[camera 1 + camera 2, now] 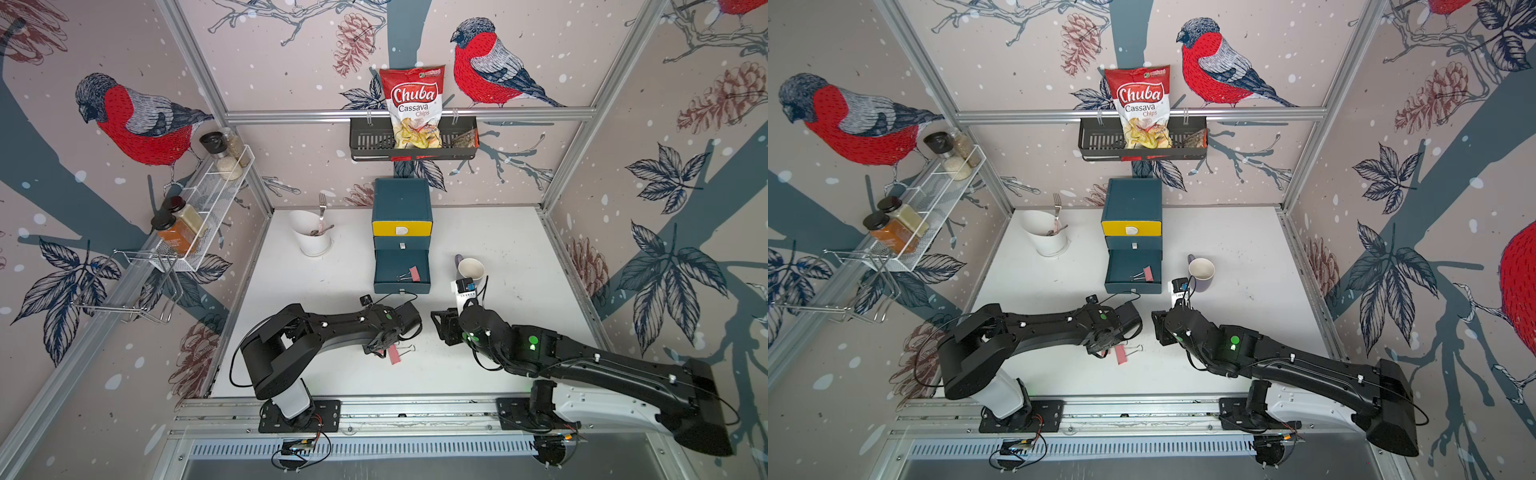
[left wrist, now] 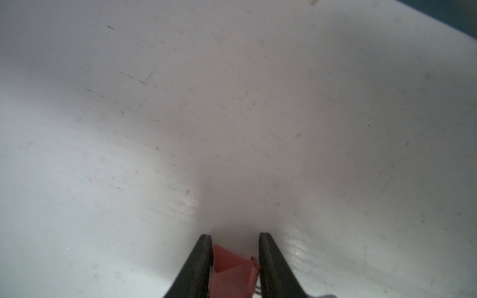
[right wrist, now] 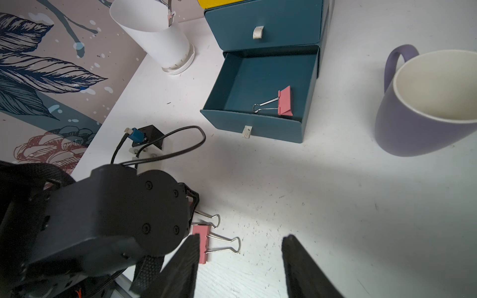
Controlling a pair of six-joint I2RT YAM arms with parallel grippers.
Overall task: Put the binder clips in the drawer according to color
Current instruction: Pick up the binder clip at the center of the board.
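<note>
Your left pincer (image 2: 235, 234) is low over the surface (image 1: 498, 249), near the middle of its front edge. Its two fingers are part way closed. A pink clip, the pinched clip (image 2: 232, 268), fills the gap between them. It looks held, but I can't tell if it is off the surface yet. Its wire handles poke out toward your right arm.

A second pink one, the spare clip (image 3: 202, 245), lies flat just beside it, on the right arm's side. Its handles point toward the right arm too.

Your right pincer (image 3: 242, 236) hangs close by with its fingers apart and nothing in them.

Now the part that matters. The bottom drawer (image 3: 278, 129) is pulled out. It sits almost straight toward the back edge from the left pincer, with bare surface in between. One pink clip, the stored clip (image 3: 285, 102), lies inside, near the front wall on the mug (image 3: 413, 123) side.

The left arm is the nearer one and has the clip. So I think you lift, go toward the back edge and let go over the open drawer. No blue or yellow clips show.
</note>
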